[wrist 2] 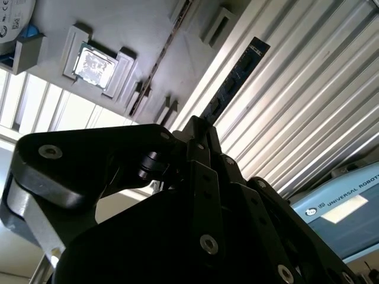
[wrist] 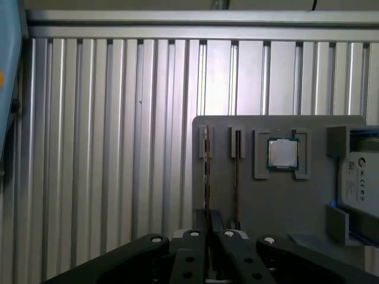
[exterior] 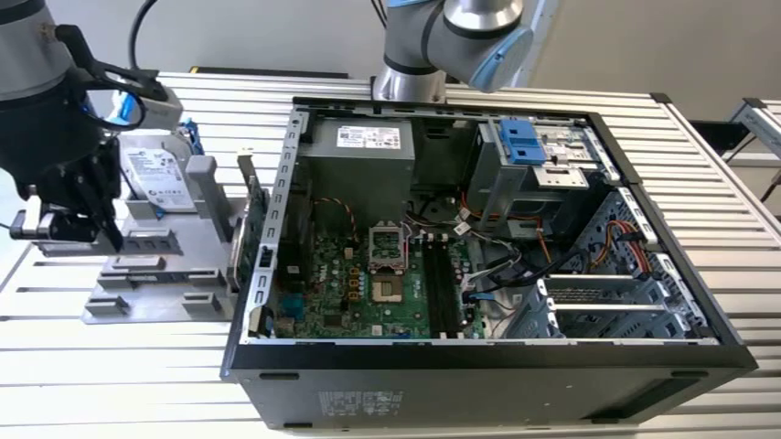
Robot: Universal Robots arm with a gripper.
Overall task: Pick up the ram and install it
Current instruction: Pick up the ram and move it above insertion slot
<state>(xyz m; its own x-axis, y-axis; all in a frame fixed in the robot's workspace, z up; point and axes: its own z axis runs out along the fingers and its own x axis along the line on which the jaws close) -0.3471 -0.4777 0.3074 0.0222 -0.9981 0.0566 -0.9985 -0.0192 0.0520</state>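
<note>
Gripper point(wrist 2: 204, 127) fingers clamped shut on one end of the ram point(wrist 2: 237, 77); stick held in the air, off the grey parts holder point(wrist: 266, 201). Pick-up looks done; seating it in the open computer case point(exterior: 488, 384) is left. Exterior view gives the motherboard's memory slots point(exterior: 440, 283). Second wrist view gives the ram's flat face, first wrist view its edge.

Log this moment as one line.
gripper: shut on the ram | place: near grey fixture | computer case: open, held ram outside it
</note>
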